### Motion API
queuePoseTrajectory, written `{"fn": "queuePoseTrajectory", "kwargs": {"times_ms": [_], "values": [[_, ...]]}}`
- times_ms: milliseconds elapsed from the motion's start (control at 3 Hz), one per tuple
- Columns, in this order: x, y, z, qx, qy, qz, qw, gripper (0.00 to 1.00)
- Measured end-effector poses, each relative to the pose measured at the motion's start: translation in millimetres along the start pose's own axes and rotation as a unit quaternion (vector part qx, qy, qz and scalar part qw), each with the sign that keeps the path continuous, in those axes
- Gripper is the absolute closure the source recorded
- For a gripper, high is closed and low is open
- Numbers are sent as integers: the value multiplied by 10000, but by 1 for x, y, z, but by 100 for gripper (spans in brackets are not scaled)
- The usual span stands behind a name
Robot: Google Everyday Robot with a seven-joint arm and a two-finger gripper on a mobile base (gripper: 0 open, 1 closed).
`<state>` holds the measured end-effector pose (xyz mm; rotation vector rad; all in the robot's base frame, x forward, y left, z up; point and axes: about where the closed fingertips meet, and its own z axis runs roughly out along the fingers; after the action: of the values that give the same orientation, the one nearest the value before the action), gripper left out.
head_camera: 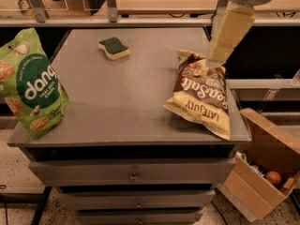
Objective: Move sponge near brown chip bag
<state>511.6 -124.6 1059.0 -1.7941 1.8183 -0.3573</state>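
The sponge [114, 48], dark green on top with pale yellow foam below, lies flat at the back of the grey cabinet top [117, 102], left of centre. The brown chip bag [201, 95], dark brown at its far end and cream-yellow near me, lies flat near the right edge. My gripper [216, 60], cream-coloured, hangs from the top right. Its tip is high above the far end of the brown chip bag and well to the right of the sponge. It holds nothing that I can see.
A bright green "dang" chip bag [33, 83] stands at the cabinet's left front corner. An open cardboard box [262, 168] with small items sits on the floor at the right. A shelf rail [140, 21] runs behind the cabinet. Drawers are below the top.
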Motion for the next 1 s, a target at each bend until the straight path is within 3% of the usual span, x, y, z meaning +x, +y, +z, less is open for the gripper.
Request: {"fn": "queuePoseTrajectory", "kwargs": {"times_ms": [333,667,1000], "values": [[-11,-35,76,-93,-4,-88,9999,0],[-24,-60,151,-124,-85,33,9999,0],[-24,-60,151,-124,-85,33,9999,0]]}}
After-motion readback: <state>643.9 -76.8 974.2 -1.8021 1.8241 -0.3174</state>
